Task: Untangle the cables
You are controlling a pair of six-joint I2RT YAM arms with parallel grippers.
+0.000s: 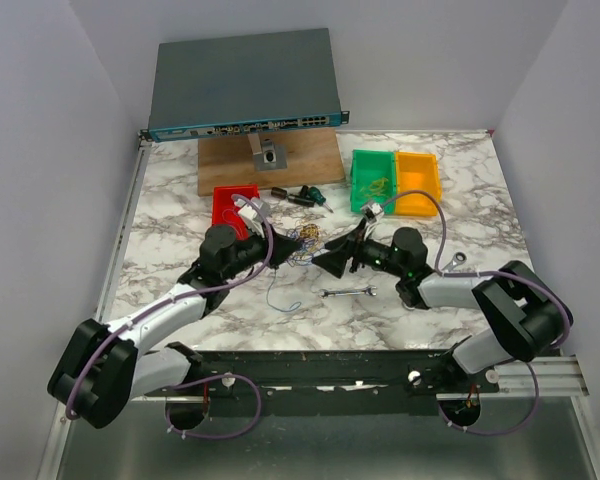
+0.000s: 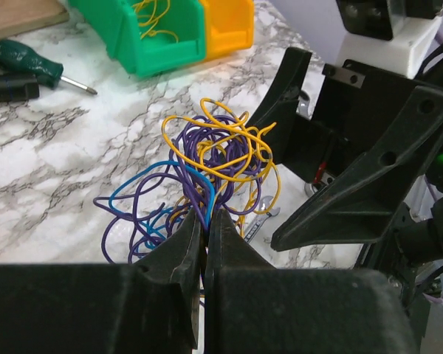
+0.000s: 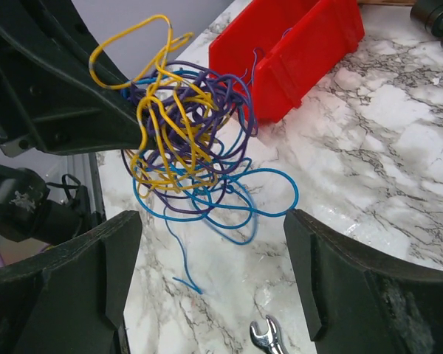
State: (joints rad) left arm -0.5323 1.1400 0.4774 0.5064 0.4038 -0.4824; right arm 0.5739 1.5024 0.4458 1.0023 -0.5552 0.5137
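Both arms are angling inward, meeting mid-table.
The left gripper (image 2: 204, 221) is pinching the cables (image 2: 215, 151) at the red bin's (image 1: 226, 203) 4 o'clock; the right gripper (image 3: 214, 247) is gaping empty at their 3 o'clock.

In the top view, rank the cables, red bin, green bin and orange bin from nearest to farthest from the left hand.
1. cables: pinched in the left hand, mid-table.
2. red bin: just behind the hand, to its left.
3. green bin: toward the back, off to the right.
4. orange bin: beside the green bin, farther right.
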